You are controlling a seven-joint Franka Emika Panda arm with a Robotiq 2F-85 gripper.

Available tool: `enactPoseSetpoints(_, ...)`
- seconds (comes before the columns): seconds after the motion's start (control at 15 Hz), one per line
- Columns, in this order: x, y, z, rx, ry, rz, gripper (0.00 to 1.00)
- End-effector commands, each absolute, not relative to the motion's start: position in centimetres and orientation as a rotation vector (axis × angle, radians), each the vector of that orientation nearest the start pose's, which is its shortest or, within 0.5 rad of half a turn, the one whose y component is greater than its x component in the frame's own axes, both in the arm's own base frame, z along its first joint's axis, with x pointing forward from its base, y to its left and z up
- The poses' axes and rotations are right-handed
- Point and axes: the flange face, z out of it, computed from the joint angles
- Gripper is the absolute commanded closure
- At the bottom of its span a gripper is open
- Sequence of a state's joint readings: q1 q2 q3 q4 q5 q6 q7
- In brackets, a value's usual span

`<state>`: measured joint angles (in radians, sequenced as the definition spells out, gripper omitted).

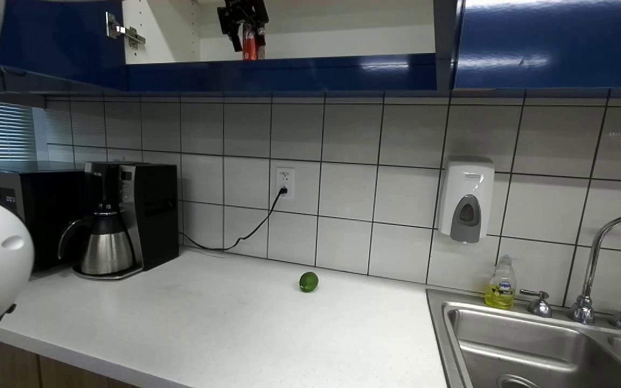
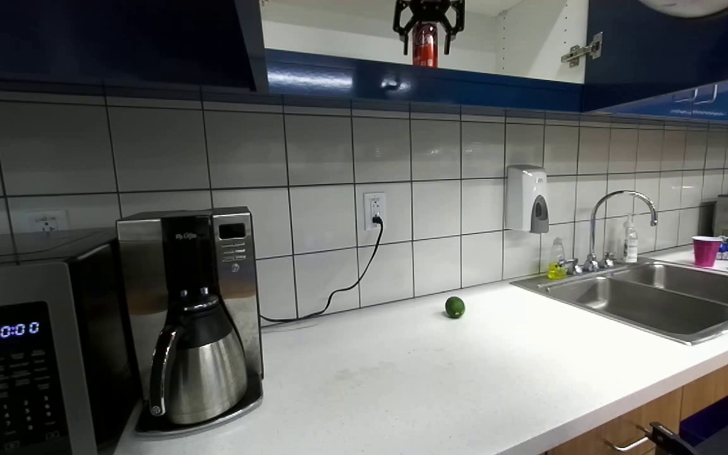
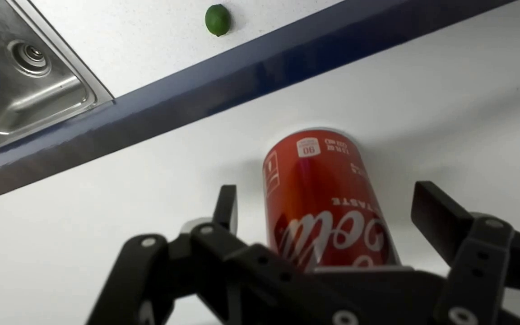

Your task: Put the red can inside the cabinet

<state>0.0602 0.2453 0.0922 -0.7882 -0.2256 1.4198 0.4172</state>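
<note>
The red can stands upright on the pale floor of the open cabinet, behind the blue front edge. It shows in both exterior views and in the wrist view, where its top is hidden by the gripper body. My gripper is over the can from above, its two fingers on either side of it. In the wrist view my gripper is open, with a visible gap between each finger and the can.
The cabinet's blue door stands open beside the opening. A green lime lies on the white counter below. A coffee maker, microwave, soap dispenser and steel sink are around the counter.
</note>
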Motion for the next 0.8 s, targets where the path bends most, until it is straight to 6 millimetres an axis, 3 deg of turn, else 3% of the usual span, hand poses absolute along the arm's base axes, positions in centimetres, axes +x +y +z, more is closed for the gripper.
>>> enactPoseSetpoints(0.0, 55.7, 4.5, 83.0, -3.11, 0.543, -0.666, 0.0)
enactPoseSetpoints(0.73, 52.0, 4.7, 83.9, -3.112, 0.476, -0.649, 0.0)
